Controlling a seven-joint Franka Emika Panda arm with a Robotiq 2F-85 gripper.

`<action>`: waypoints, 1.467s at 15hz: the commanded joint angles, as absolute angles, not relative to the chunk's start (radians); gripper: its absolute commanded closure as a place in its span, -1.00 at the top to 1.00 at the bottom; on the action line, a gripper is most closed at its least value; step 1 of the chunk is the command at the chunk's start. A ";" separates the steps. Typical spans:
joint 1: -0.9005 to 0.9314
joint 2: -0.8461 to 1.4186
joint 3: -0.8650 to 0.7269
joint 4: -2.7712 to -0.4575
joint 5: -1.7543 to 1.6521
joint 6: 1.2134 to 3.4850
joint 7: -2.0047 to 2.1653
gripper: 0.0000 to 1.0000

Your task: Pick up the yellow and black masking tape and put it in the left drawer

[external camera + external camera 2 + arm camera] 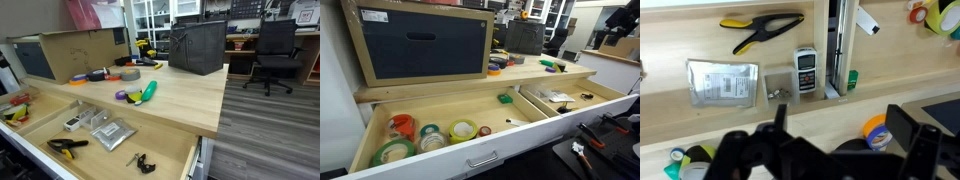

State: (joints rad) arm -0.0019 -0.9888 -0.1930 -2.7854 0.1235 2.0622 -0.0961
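**Approach stage: tape not yet picked up**

You are at the approach, and the pick is not yet made. Next you need to carry the gripper over the roll on the desk top, set the fingers either side of it and close.

In the wrist view your gripper [840, 140] is spread wide, its dark fingers [775, 122] well apart, holding and touching nothing. Below it lies the wide drawer [680, 35] with a clamp [765, 30] and a small meter [806, 68]. Past the divider, the left drawer [440, 112] stands open, with several tape rolls [392, 152] inside and bare floor for one more.

Farther off, on the desk top [180, 95], the yellow and black tape [132, 97] seems to sit just beside the purple roll [121, 96] and a green object [148, 91]. It shows small there, so confirm it before you descend
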 commanded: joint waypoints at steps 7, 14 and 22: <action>-0.017 -0.986 -0.181 -2.783 0.137 2.058 -0.108 1.00; -0.017 -0.986 -0.181 -2.783 0.137 2.058 -0.108 1.00; -0.001 -0.901 -0.175 -2.710 0.151 2.104 -0.093 1.00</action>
